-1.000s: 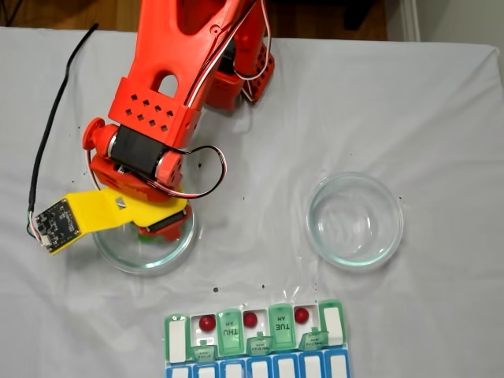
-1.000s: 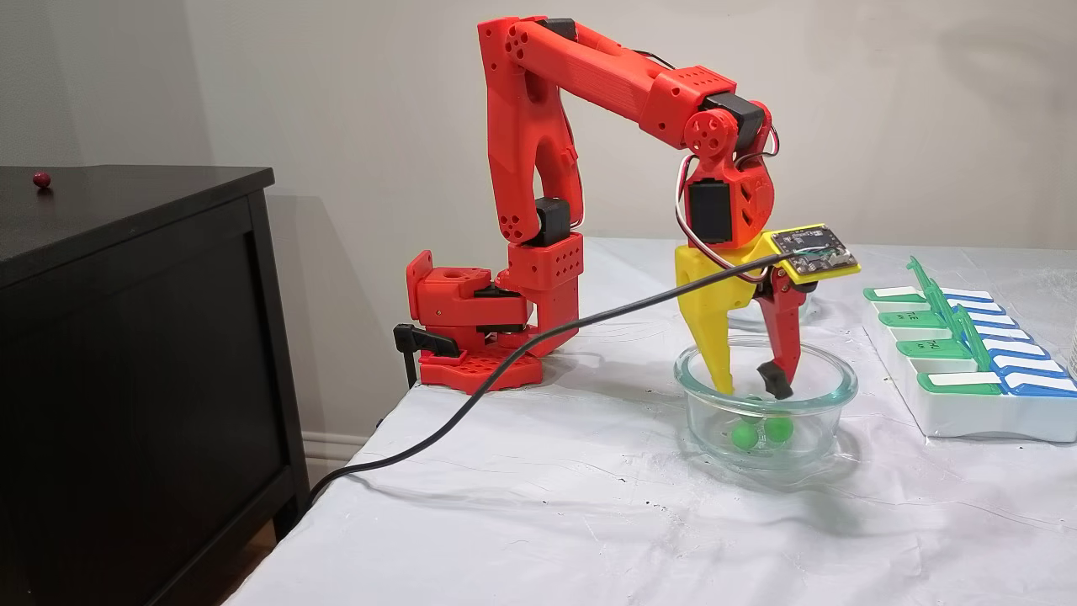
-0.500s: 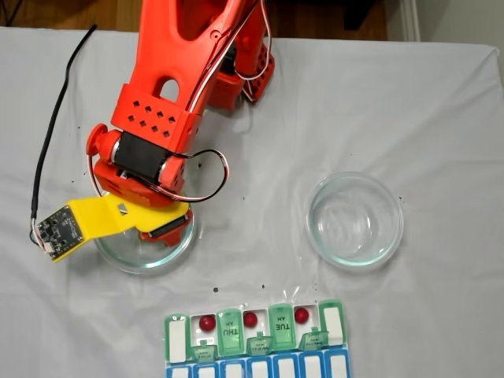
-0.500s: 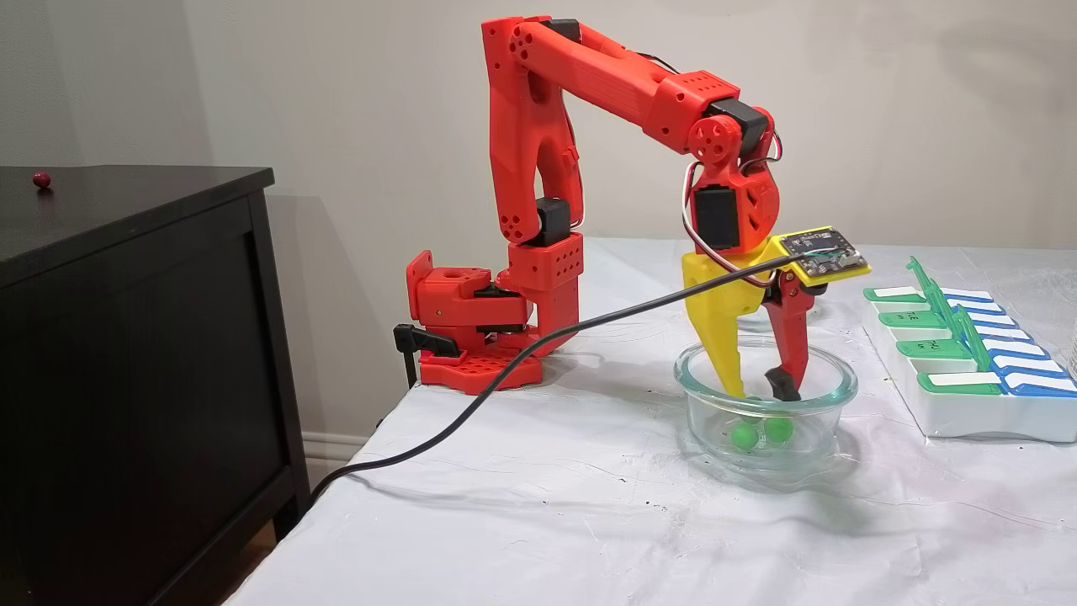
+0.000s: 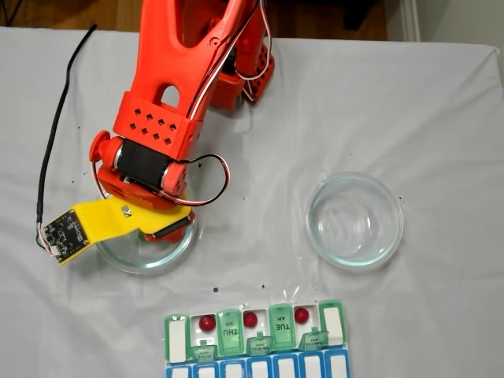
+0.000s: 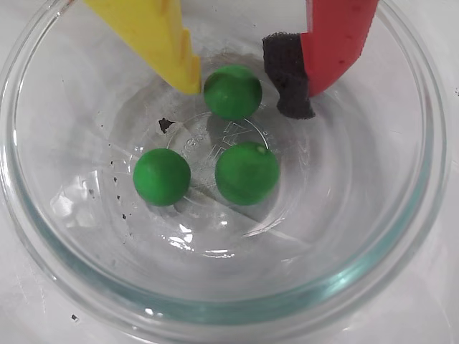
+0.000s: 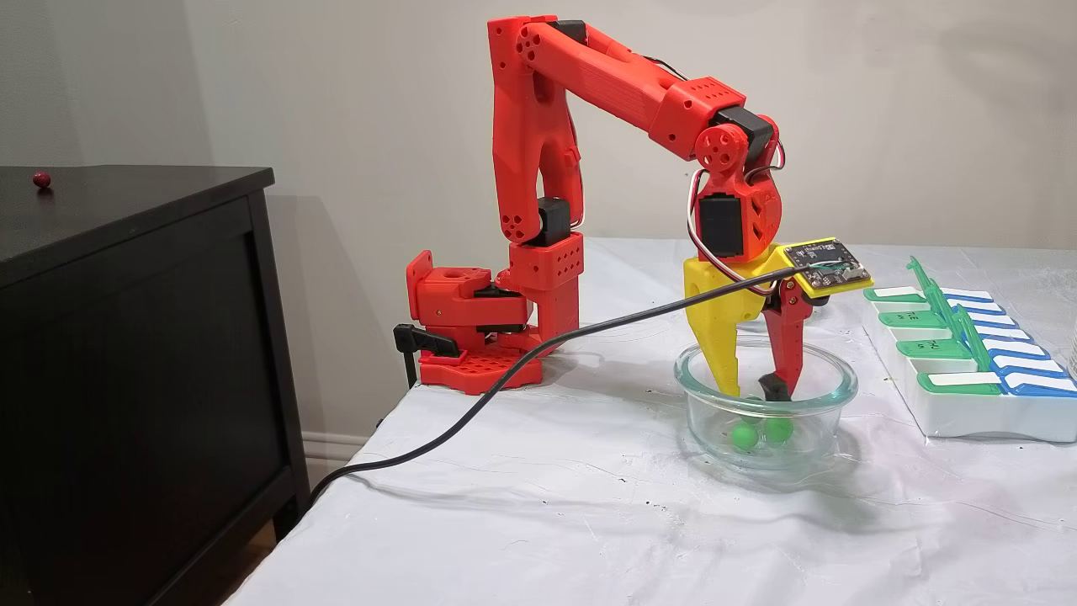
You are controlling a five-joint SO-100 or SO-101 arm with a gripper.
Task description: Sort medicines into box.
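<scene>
In the wrist view three green medicines lie in a clear glass dish (image 6: 401,236). One green pill (image 6: 233,92) sits between the fingers of my gripper (image 6: 240,86). The yellow finger (image 6: 172,50) touches its left side. The red finger's black pad (image 6: 287,86) stands a small gap to its right, so the gripper is open. The other two pills (image 6: 162,176) (image 6: 247,173) rest nearer the camera. In a fixed view my gripper (image 7: 751,390) reaches down into the dish (image 7: 698,404). The box (image 5: 229,331) near the front edge holds three dark red pills (image 5: 207,323) (image 5: 250,319) (image 5: 302,315).
A second glass dish (image 5: 311,220) stands empty to the right. A black cable (image 7: 505,379) trails from the wrist off the table's left edge. The arm's base (image 7: 471,328) sits at the back. A dark cabinet (image 7: 126,337) beside the table carries one red pill (image 7: 41,178).
The wrist has shifted slightly toward the box and the fingers stand more upright in the dish. The gap between the fingers has narrowed a little. The pills have not moved.
</scene>
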